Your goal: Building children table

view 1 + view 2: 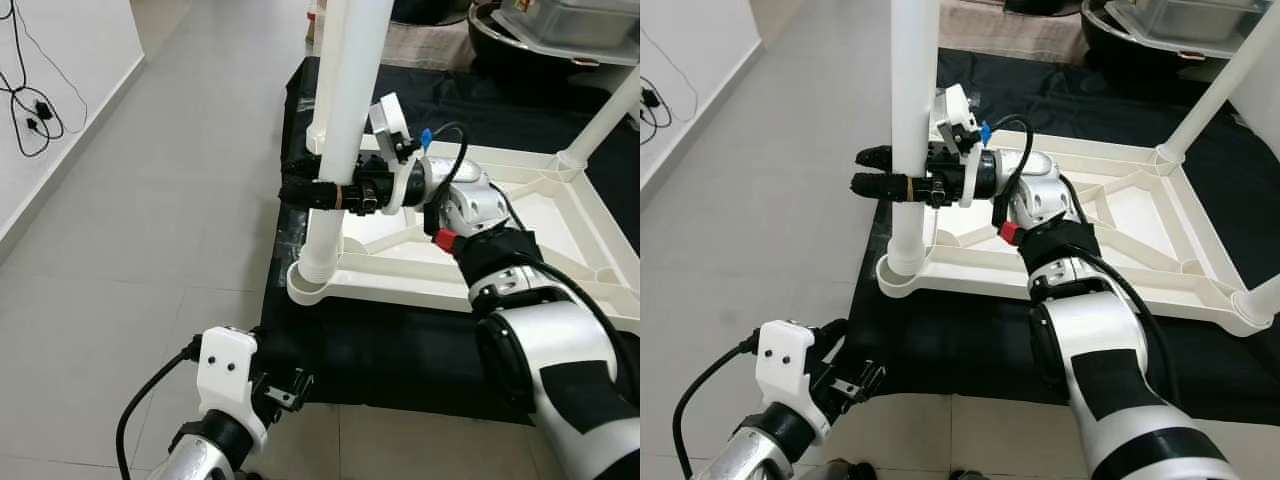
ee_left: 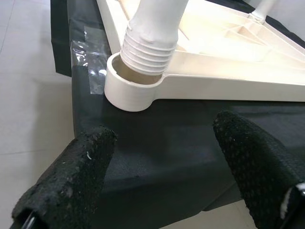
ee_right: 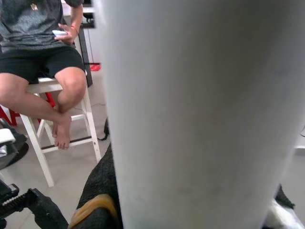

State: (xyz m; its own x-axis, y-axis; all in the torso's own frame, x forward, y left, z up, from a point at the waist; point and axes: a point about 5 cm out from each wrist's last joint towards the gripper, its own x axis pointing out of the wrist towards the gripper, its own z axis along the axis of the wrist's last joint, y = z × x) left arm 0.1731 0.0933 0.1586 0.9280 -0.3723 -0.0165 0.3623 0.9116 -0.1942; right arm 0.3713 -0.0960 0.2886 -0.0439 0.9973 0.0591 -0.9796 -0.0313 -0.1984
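Lying upside down on a black mat (image 1: 400, 350) over the tiled floor (image 1: 150, 250), the white tabletop (image 1: 1140, 225) shows its ribbed underside. 1 white table leg (image 1: 912, 110) stands upright at its near left corner, threaded end held just over the round corner socket (image 2: 128, 88), not yet seated in it. Another leg (image 1: 1215, 95) rises from the far corner. My right gripper (image 1: 880, 170) reaches across from the right and its 2 black fingers pinch the upright leg partway up, 1 finger on each side. My left gripper (image 2: 181, 171) hangs low near the mat's front edge, fingers spread apart, holding nothing, pointing toward the socket. A person sits on a white stool (image 3: 43, 119) beyond.
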